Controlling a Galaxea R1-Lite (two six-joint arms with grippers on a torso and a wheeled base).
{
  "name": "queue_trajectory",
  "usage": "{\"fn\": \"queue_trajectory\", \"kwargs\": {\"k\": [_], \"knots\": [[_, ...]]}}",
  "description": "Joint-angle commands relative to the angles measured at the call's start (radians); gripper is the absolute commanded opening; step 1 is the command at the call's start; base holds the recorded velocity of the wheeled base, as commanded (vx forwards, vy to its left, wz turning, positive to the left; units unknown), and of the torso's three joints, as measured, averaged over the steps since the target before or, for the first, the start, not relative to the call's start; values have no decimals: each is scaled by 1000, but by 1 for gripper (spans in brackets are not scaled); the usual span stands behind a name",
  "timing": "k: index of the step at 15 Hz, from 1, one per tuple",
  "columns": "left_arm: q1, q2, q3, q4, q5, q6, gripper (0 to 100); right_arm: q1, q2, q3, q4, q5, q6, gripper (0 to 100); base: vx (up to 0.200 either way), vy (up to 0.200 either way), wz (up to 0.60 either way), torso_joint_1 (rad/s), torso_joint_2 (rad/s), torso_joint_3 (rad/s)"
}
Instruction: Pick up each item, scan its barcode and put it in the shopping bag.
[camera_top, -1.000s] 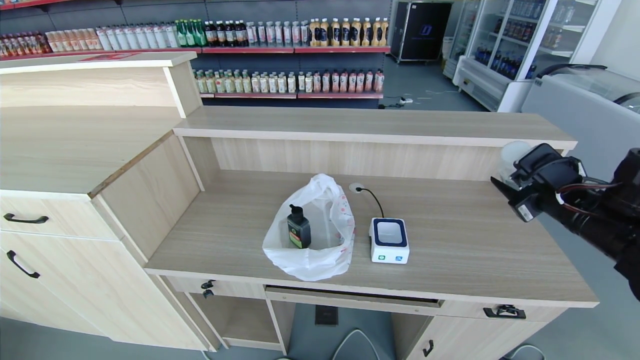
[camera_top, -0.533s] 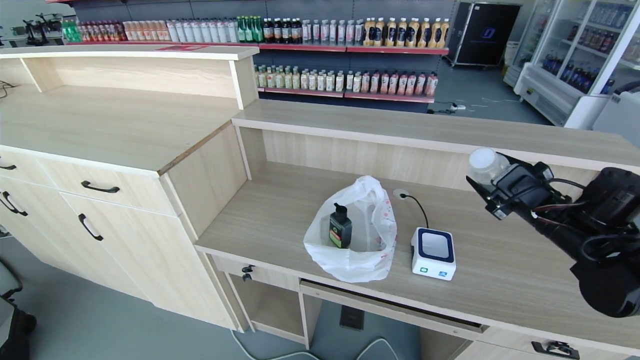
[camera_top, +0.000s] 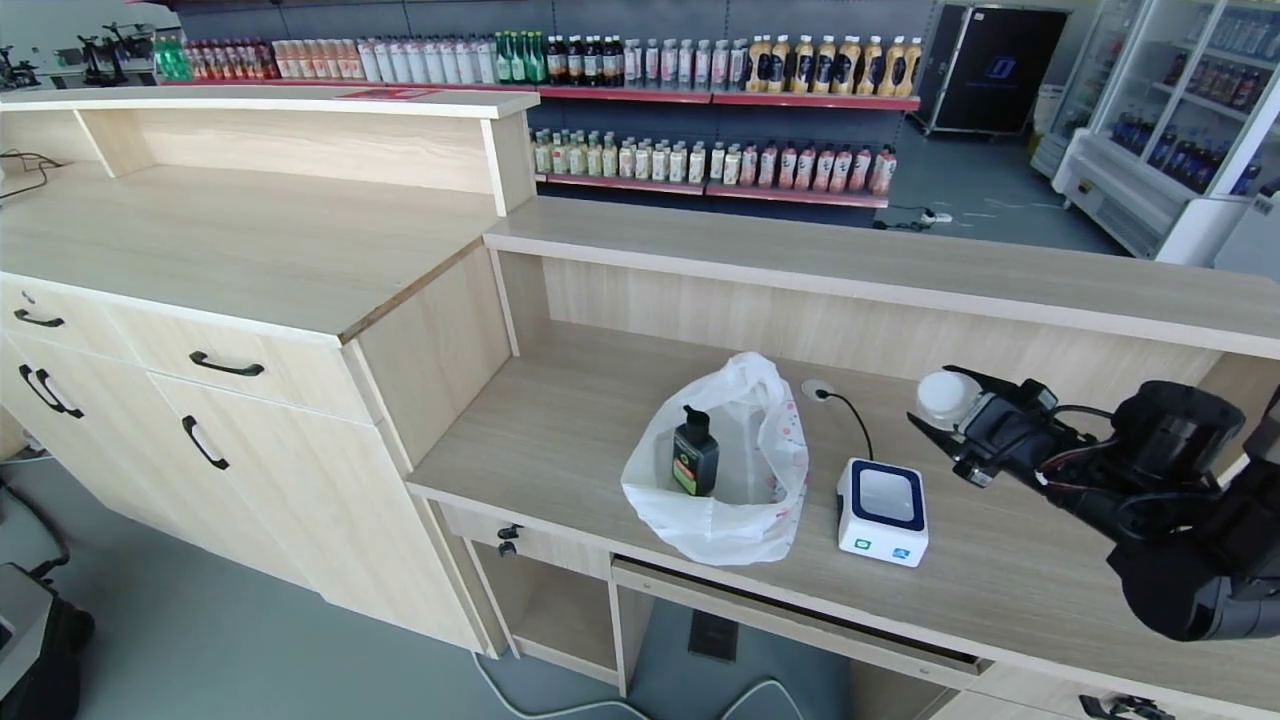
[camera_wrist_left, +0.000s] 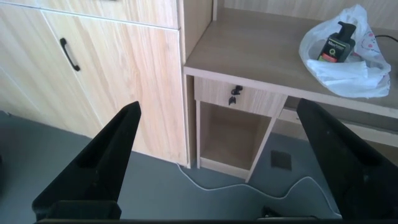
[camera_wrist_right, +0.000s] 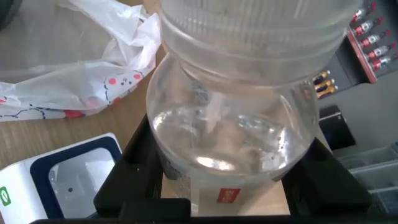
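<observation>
Head view first. Bench (camera_top: 560, 440) carries the shopping bag (camera_top: 770, 460) near the middle of its front edge, mouth open, with a black bottle (camera_top: 694, 462) standing upright inside. The scanner (camera_top: 882, 510) sits just beside the bag on the side of the bench's right end, window up, and its cable (camera_top: 850, 415) runs to a port near the back wall. The right claw (camera_top: 940, 410) hangs above the bench, behind the scanner and a little toward the right end, pinching a clear jar (camera_top: 945, 392) with a white lid.

The whole picture has swung since a second ago, so the camera has turned. Measured against the scanner, though, the claw has come in from the bench's right end and now stands near the scanner. Bag, bottle and scanner keep their places relative to one another. My reading is that one item is bagged and the jar is on its way to be scanned.

Left wrist view: the left claw (camera_wrist_left: 217, 106) is spread wide and empty, high off the bench's front left corner, above the floor. The bag (camera_wrist_left: 348, 68) and the bottle (camera_wrist_left: 336, 43) lie farther off on the bench (camera_wrist_left: 249, 43).

Right wrist view: the right claw (camera_wrist_right: 230, 186) grips the jar (camera_wrist_right: 236, 124) from both sides. The scanner (camera_wrist_right: 68, 180) and the bag (camera_wrist_right: 93, 56) lie beyond it. The jar's label seems to face the camera, but I cannot make out a barcode, so the jar may need turning over the window.
</observation>
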Motion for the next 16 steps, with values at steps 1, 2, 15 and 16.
{"fn": "queue_trajectory", "kwargs": {"k": [1,2,15,16], "knots": [[0,0,0,0,0,0,100,-6,29,-19,-1,23,1,0,0,0,0,0,0,0],[0,0,0,0,0,0,100,-6,42,-32,-1,52,1,0,0,0,0,0,0,0],[0,2,0,0,0,0,100,-17,144,-127,-1,189,4,0,0,0,0,0,0,0],[0,2,0,0,0,0,100,-17,152,-142,-1,190,6,0,0,0,0,0,0,0]]}}
